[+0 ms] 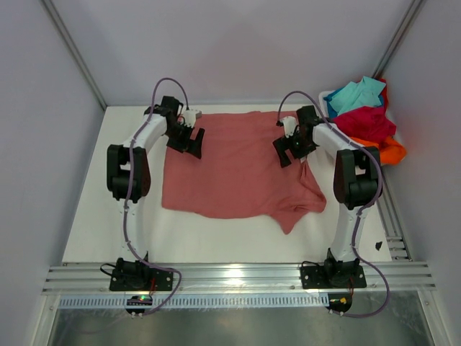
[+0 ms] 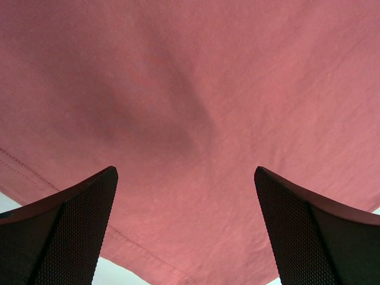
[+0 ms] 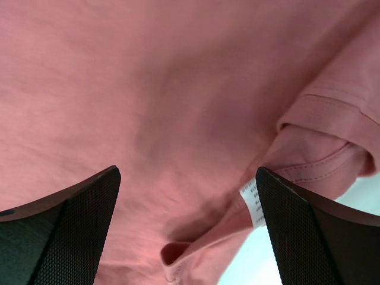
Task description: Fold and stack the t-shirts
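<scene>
On the white table (image 1: 108,216), between your two arms, the salmon-pink t-shirt (image 1: 238,169) lies spread out and mostly flat, its near right corner dragged out to a point. The left gripper (image 1: 189,143) hangs over the shirt's far left part and the right gripper (image 1: 289,150) over its right edge. Both have their jaws wide apart and hold nothing. The wrist views show only cloth between the fingers. This mirrored placement reads as set-up for a two-handed pinch and fold, not yet begun. Under your left gripper the cloth is single and smooth, with a stitched hem (image 2: 35,172) just beside one finger. Under your right, the sleeve (image 3: 332,119) is rolled over itself, with the white label (image 3: 252,205) showing close to one finger. Expect doubled layers if you close there. The remaining tees, turquoise (image 1: 356,94), crimson (image 1: 367,122) and orange (image 1: 392,151), sit heaped in the white tub (image 1: 328,96) at the far right corner, near the right arm and apart from the spread shirt. Nothing else lies on the cloth.
</scene>
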You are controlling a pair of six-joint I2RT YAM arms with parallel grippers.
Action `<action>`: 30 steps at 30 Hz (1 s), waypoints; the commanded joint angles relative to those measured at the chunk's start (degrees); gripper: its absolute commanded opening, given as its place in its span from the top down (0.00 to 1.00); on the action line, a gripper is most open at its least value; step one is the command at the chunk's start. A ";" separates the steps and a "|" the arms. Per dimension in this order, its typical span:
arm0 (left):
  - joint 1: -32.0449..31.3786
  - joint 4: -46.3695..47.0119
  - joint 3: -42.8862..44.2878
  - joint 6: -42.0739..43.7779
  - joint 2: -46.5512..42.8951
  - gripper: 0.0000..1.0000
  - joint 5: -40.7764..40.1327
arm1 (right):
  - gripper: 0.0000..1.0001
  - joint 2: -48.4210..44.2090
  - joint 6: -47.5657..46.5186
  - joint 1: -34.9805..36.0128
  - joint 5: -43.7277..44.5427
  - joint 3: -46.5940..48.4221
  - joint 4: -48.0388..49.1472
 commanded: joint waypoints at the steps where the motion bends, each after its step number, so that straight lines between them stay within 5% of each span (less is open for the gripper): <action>1: 0.27 -0.19 1.05 0.69 0.40 0.01 -0.19 | 0.01 0.84 0.04 -1.63 5.66 0.63 0.99; 11: 0.27 -0.11 0.00 0.96 0.14 0.01 -0.63 | 0.01 0.41 -1.19 -4.89 22.00 1.33 4.93; 17: 0.27 0.42 -2.64 0.96 -1.27 0.01 -1.07 | 0.01 -1.43 -1.89 -4.80 41.85 3.18 10.99; 30: 0.27 0.77 -4.49 1.92 -2.33 0.01 -2.12 | 0.01 -8.20 -2.16 -4.10 27.74 6.43 5.56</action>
